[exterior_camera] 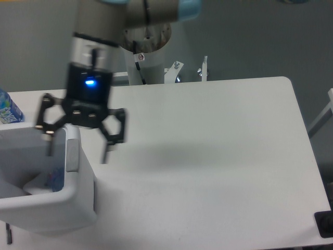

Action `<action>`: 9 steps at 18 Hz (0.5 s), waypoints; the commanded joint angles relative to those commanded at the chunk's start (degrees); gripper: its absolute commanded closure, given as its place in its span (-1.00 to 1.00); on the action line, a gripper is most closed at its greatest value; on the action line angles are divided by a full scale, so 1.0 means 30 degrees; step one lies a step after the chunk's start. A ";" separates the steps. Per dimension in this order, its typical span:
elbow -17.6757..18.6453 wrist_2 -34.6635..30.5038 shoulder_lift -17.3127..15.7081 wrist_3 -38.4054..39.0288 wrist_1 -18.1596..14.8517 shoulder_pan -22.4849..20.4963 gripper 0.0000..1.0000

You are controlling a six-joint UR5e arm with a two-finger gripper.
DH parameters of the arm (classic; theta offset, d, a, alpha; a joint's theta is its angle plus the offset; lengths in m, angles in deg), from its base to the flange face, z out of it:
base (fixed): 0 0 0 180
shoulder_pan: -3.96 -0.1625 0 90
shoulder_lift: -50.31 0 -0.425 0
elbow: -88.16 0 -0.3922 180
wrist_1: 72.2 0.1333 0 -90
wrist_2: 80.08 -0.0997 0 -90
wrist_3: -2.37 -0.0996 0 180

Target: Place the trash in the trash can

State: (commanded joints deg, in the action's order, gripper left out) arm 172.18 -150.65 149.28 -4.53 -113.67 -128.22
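Trash sits inside the large white rectangular plastic bin at your near left corner: you can make out a pale clear shape with a blue-pink fleck low against its right wall, likely the crushed bottle; the wrapper you cannot tell apart. Judging by that, the drop looks done. Above the bin's right rim hangs the black two-finger gripper, jaws spread wide, holding nothing. To its right the white table gives you broad room. Farther left, a deep-blue-labelled bottle stands at the table edge, not yours to bin
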 joint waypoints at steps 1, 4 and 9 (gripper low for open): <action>0.0059 -0.0031 -0.0263 -0.1493 -0.0993 -0.0408 -1.00; -0.0058 -0.0264 -0.0879 -0.5069 -0.3866 -0.1377 -1.00; 0.0147 -0.5560 -0.1057 -1.0555 -0.6829 -0.1438 -1.00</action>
State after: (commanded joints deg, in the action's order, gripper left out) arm 172.63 -167.33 146.11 -36.20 -134.16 -132.54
